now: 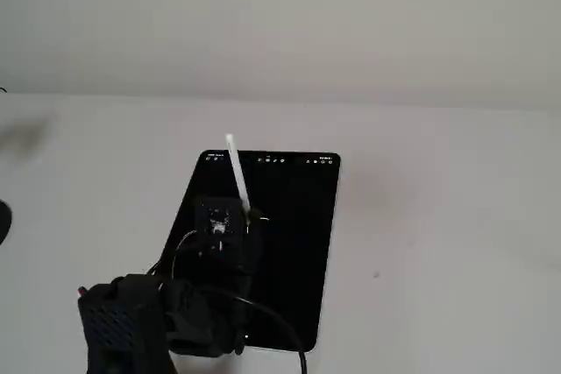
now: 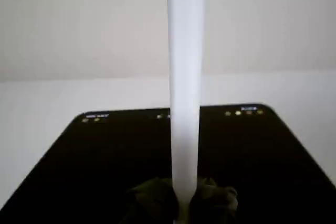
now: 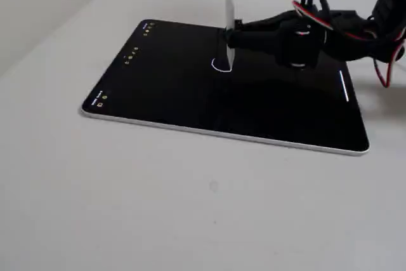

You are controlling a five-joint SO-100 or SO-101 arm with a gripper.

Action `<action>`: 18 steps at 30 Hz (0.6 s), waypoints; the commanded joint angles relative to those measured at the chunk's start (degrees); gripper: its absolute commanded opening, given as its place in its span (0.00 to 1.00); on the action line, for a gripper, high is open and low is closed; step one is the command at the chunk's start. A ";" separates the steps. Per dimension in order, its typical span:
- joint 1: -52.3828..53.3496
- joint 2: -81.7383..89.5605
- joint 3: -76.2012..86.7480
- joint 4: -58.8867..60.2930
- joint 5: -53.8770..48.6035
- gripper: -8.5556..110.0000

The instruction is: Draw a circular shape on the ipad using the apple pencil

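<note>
On the ipad (image 3: 190, 87), mid-screen, the apple pencil (image 3: 229, 11) stands upright, pinched by the end effector (image 3: 232, 37); its tip meets the unfinished circular shape (image 3: 219, 66), whose arc lies toward nine o'clock.

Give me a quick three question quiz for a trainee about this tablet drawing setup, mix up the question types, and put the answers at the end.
1. True or false: the apple pencil lies flat on the ipad.
2. Multiple choice: in the fixed view from the side, the circular shape is A) a closed loop, B) a partial curve at the pencil tip, C) absent.
3. Fill in: the pencil is held by the robot's ____.

Key
1. False; it stands nearly upright, tip down on the screen.
2. B.
3. hand, shut on the pencil.
</note>
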 commanded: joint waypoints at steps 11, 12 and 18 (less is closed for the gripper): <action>2.99 -3.96 -7.82 3.08 -2.37 0.07; 3.08 -3.96 -8.26 3.43 -2.37 0.07; 2.20 -4.31 -9.67 3.96 -2.02 0.07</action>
